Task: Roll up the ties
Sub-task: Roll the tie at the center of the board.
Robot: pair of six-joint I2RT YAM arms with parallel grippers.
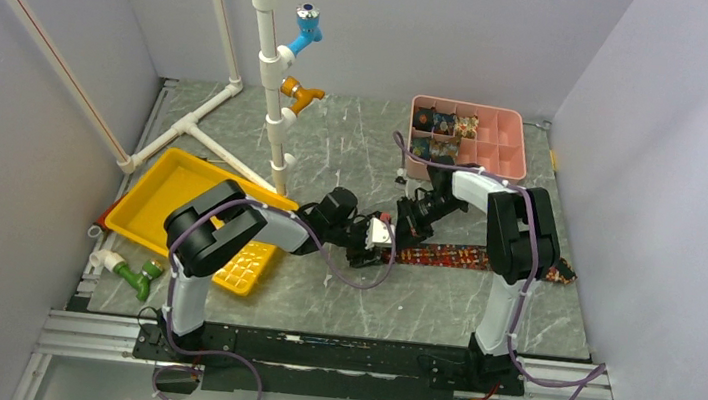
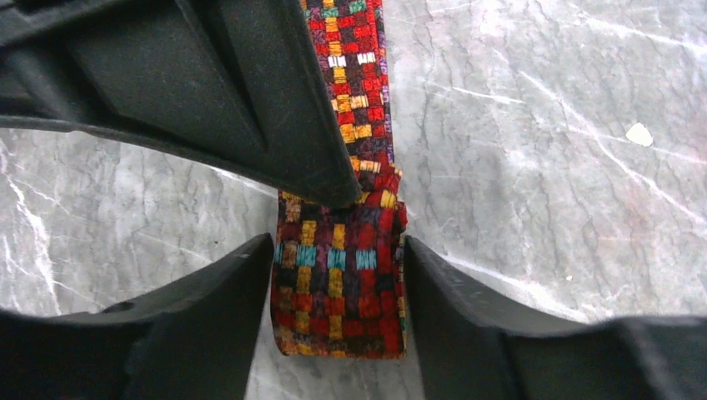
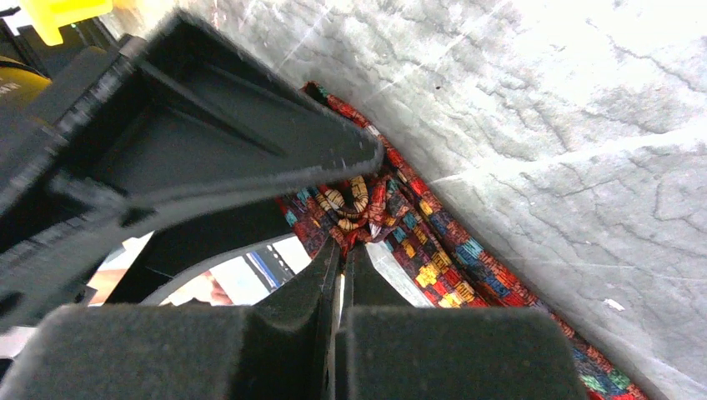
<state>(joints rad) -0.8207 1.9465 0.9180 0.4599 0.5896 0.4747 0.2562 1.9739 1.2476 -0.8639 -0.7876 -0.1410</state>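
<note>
One tie (image 1: 484,261) lies as a flat strip on the grey marble table, running right from the two grippers. It has red, dark and gold checks. My left gripper (image 1: 365,246) straddles the tie's folded left end (image 2: 338,292), and both fingers (image 2: 242,292) stand open beside its edges. My right gripper (image 1: 405,228) comes in from the far side. Its fingers (image 3: 367,283) are closed, pinching a fold of the tie (image 3: 442,258) at their tips. One right finger (image 2: 250,100) rests on the strip in the left wrist view.
A pink divided box (image 1: 505,162) at the back right holds several rolled ties (image 1: 444,125). A yellow tray (image 1: 169,194) lies at the left. A white pipe post (image 1: 271,50) with blue and orange fittings stands at the back, and a green fitting (image 1: 140,276) lies at the front left.
</note>
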